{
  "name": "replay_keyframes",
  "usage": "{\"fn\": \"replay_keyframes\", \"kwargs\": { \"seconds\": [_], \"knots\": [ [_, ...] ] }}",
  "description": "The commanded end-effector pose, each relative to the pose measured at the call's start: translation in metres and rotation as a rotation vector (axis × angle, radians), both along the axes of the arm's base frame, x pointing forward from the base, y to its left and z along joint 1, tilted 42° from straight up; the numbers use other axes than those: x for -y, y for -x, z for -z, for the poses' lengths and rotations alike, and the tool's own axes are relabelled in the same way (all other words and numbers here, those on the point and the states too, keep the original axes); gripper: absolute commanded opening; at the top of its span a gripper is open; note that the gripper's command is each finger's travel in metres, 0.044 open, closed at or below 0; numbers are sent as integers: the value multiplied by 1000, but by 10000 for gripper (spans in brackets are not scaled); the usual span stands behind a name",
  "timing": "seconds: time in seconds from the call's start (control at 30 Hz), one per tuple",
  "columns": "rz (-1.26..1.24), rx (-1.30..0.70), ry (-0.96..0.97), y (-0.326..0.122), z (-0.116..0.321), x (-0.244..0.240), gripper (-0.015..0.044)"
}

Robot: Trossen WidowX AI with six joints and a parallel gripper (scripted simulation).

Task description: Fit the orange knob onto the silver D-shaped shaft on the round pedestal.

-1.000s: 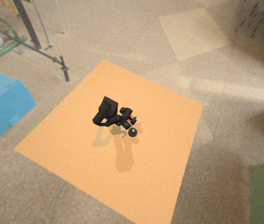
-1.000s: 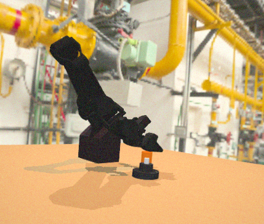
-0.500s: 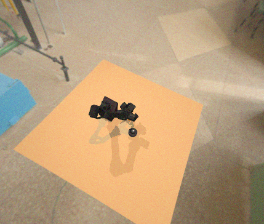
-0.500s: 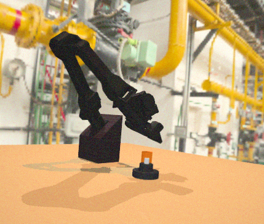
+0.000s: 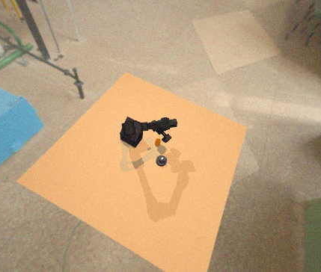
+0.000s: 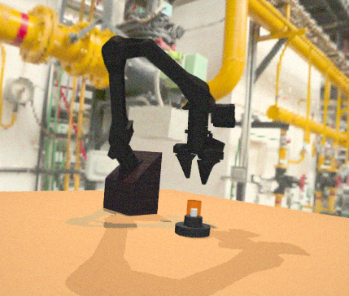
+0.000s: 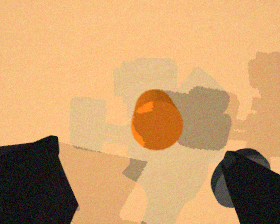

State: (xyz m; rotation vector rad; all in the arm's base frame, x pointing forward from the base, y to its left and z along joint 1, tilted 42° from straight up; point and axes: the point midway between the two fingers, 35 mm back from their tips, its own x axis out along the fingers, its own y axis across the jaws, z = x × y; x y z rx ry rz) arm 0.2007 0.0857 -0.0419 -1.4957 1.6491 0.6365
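Note:
The orange knob (image 5: 158,142) (image 6: 194,204) (image 7: 157,124) stands upright on the orange table top, a little apart from the dark round pedestal (image 5: 158,164) (image 6: 181,230) (image 7: 221,186). The exterior view shows the knob behind the pedestal, partly hidden by it. The silver shaft (image 5: 161,159) (image 6: 194,211) rises bare from the pedestal's centre. The knob's hole and the shaft's flat side cannot be made out. My gripper (image 6: 195,180) (image 7: 145,153) is open and empty, pointing down, well above the knob. In the wrist view the right finger covers part of the pedestal.
The arm's dark base (image 5: 131,132) (image 6: 132,193) stands on the table top (image 5: 102,187) (image 6: 26,236), left of the knob and pedestal in the top and exterior views. The arm's shadows fall around the knob and pedestal.

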Motion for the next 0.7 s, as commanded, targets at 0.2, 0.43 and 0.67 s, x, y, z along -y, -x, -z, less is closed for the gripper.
{"fn": "replay_keyframes", "kwargs": {
  "seconds": [0.2,0.43,0.67],
  "knots": [
    [-35,57,107,-5,-10,-7,440],
    [-38,55,109,-8,14,15,440],
    [-38,55,110,-9,26,26,440]
  ]
}}
